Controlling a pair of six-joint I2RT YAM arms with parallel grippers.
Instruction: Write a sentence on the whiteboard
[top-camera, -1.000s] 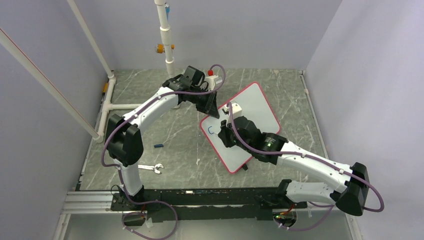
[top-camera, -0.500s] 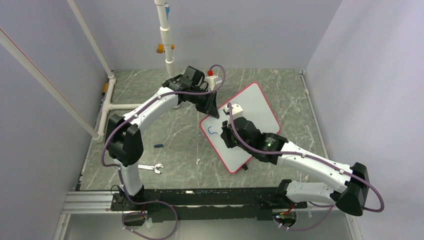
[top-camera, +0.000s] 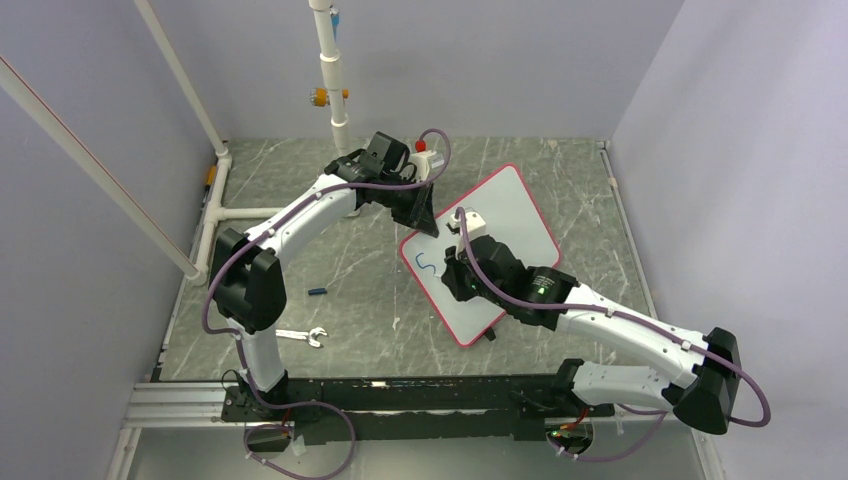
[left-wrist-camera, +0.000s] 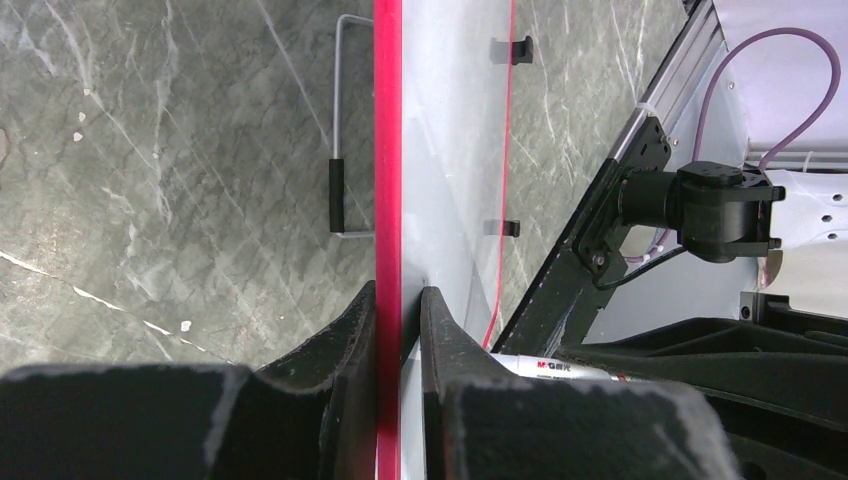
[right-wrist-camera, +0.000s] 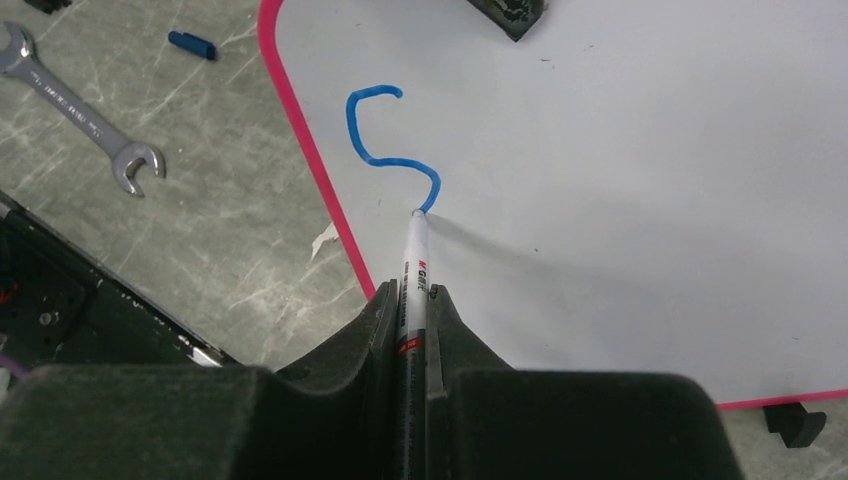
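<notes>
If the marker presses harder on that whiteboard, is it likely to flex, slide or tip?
Probably stiff: the whiteboard looks flat right across under the marker tip. Likely light and apt to slide or rock, since it sits on small black feet. The left gripper clamped on its red rim suggests it needs steadying.

Right gripper (right-wrist-camera: 410, 300) clamped on white marker (right-wrist-camera: 415, 265), barrel running up between the fingers. Tip touching whiteboard (right-wrist-camera: 640, 200) at lower end of blue S-shaped stroke (right-wrist-camera: 385, 160), near the red rim. Off the board, on grey marbled table (right-wrist-camera: 200, 230): wrench (right-wrist-camera: 75, 105), small blue cap (right-wrist-camera: 192, 45). Black foot (right-wrist-camera: 795, 422) at lower right edge.
</notes>
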